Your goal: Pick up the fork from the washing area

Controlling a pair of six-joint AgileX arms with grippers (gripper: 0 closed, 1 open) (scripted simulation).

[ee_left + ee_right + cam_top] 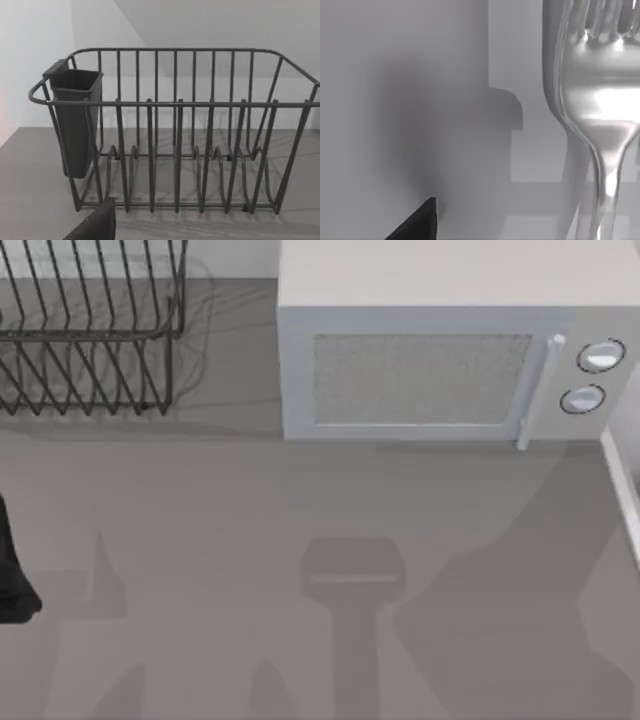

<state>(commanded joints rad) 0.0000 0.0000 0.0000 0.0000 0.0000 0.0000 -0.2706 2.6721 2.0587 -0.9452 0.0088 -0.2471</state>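
The fork (600,100) is shiny silver and looms large in the right wrist view, tines away from the camera and its thin handle running toward it. A black corner of my right gripper (420,222) shows beside it, a clear gap away from the handle. Whether the fork is held cannot be told. My left arm (12,575) is parked at the table's left edge. A black corner of my left gripper (95,225) shows in front of the wire dish rack (175,150).
The dark wire dish rack (90,330) stands at the back left with a dark cutlery cup (75,120) hung on one end. A white microwave (440,350) takes up the back centre and right. A white edge (625,490) shows at the far right.
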